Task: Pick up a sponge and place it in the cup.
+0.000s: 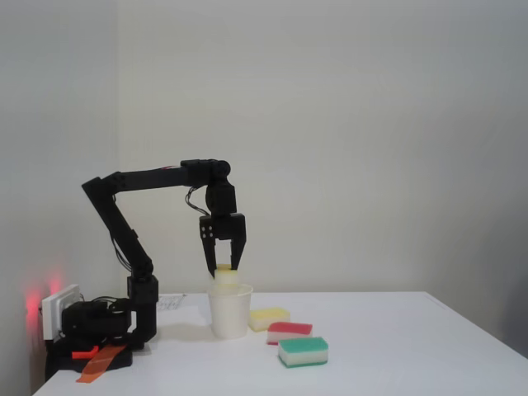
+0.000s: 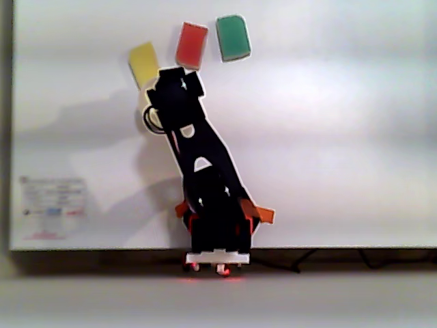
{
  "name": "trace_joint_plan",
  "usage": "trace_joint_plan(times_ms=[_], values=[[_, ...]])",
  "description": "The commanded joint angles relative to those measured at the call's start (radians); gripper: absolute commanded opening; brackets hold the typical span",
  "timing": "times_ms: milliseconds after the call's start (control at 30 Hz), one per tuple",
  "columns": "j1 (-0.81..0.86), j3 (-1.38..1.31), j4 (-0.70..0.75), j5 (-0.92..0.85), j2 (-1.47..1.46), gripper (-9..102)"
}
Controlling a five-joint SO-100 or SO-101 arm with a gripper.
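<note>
In the fixed view a white paper cup [image 1: 230, 313] stands on the table just right of the arm's base. My gripper [image 1: 223, 266] points straight down over it, its two black fingers on either side of a yellow-topped cream sponge [image 1: 226, 278]. The sponge stands upright, its lower end below the cup's rim and its top sticking out above it. The gripper looks shut on the sponge. In the other view, from above, the arm and gripper [image 2: 175, 85] cover the cup and the held sponge.
Three sponges lie right of the cup: a yellow one [image 1: 269, 318] [image 2: 143, 63], a red-topped one [image 1: 289, 331] [image 2: 192, 44] and a green-topped one [image 1: 303, 351] [image 2: 233, 37]. The arm's base [image 1: 107, 326] sits at the table's left, by a white socket box [image 1: 59, 307].
</note>
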Motion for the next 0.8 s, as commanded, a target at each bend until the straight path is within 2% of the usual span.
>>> trace_joint_plan(times_ms=[0,100,267,633,767], values=[[-0.017,-0.044,0.011,0.006,0.008,18],[-0.017,-0.058,0.015,0.006,-0.006,26],[-0.017,-0.074,0.011,0.006,-0.026,29],[-0.023,-0.114,0.014,0.018,-0.069,27],[-0.035,-0.150,0.018,0.035,-0.103,22]])
